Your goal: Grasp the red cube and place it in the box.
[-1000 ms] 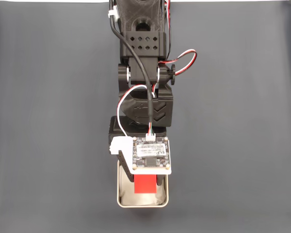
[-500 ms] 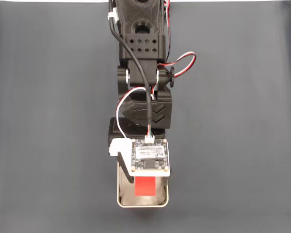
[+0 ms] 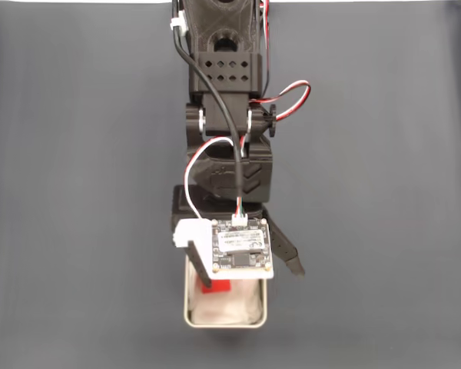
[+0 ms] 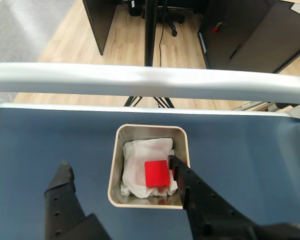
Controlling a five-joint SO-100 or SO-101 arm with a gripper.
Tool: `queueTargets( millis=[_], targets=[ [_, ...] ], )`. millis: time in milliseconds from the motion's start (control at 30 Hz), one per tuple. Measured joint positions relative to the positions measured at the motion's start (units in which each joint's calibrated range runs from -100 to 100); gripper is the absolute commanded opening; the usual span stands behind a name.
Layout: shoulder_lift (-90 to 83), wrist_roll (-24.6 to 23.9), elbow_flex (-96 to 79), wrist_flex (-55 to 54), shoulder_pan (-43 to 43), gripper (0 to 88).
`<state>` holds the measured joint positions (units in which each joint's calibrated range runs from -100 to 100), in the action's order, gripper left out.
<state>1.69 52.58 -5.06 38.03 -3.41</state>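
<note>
Resting on white crumpled lining inside the square silver metal box, the small matte red cube lies free; the black two-finger gripper spreads wide, one finger at the cube's 3 o'clock.

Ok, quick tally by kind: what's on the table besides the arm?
Red cube: 1
Metal box: 1
White paper lining in the box: 1
Total: 3
</note>
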Motion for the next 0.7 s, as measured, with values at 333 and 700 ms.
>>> queueTargets(
  millis=[333,700],
  targets=[
    [0.0,0.0,0.5,0.0,0.0,43.6],
    [0.0,-0.9,0.5,0.0,0.0,22.8]
  ],
)
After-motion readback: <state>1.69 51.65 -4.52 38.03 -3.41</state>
